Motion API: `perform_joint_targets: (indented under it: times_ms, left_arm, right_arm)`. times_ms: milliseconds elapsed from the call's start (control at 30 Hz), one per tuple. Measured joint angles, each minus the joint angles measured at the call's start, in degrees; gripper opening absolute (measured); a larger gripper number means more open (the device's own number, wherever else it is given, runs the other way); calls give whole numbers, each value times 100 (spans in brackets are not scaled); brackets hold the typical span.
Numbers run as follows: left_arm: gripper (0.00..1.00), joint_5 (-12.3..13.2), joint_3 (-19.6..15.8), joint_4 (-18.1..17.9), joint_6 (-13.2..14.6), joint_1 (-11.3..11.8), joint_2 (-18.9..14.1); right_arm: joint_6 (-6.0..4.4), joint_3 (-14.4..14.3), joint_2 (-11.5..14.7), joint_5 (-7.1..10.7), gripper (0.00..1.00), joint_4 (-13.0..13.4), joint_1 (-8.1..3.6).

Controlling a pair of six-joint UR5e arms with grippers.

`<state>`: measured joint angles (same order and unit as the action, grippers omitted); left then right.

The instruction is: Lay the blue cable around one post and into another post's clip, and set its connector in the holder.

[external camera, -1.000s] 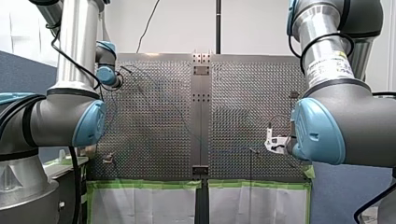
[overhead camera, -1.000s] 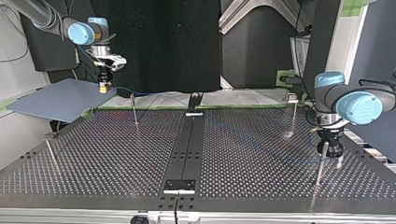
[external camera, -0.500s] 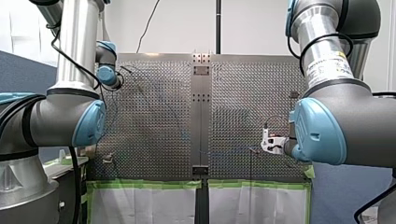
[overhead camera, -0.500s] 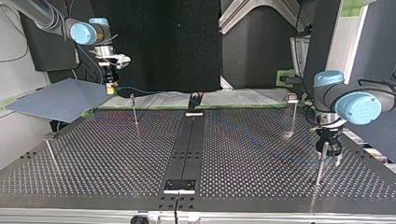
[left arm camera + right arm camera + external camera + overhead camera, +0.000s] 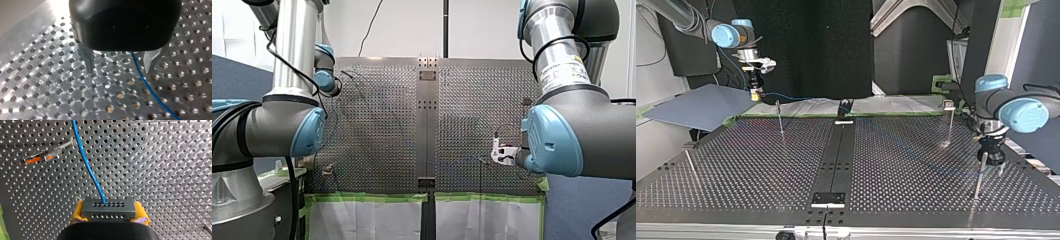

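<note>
At the top view's left, my right gripper (image 5: 754,94) hangs vertically near the table's far edge. Its yellow pads (image 5: 78,213) are clamped on the grey perforated block connector (image 5: 108,208). The thin blue cable (image 5: 86,162) leaves the connector, passes beside a slim metal post with an orange clip (image 5: 42,157), and crosses the perforated steel table (image 5: 761,170). At the right, my left gripper (image 5: 119,71) points straight down just beside a second plain post (image 5: 979,175). Its 2 metal fingers (image 5: 88,61) are spread wide and grip nothing, with the cable running between them. Best practice here seems to be centring the cable before closing, keeping it low and lightly tensioned.
</note>
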<state>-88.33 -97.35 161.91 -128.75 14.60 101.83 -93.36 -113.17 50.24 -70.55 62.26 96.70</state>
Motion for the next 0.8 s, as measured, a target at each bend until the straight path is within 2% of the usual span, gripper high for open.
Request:
perform_joint_targets:
  times_ms: [200, 367, 633, 800]
  left_arm:
    - [100, 320, -158, -220, -383, 46, -1]
    - [100, 539, -202, -242, -690, 85, -2]
    - [100, 616, -428, -337, -1119, 161, -36]
    - [100, 577, -613, -465, -1425, 217, -211]
  right_arm:
    - [0, 0, 0, -1, 0, -23, 0]
    - [0, -1, 0, -1, 0, -52, 2]
    - [0, 0, 0, -1, 0, -51, 2]
    - [0, -1, 0, 1, 0, -48, 2]
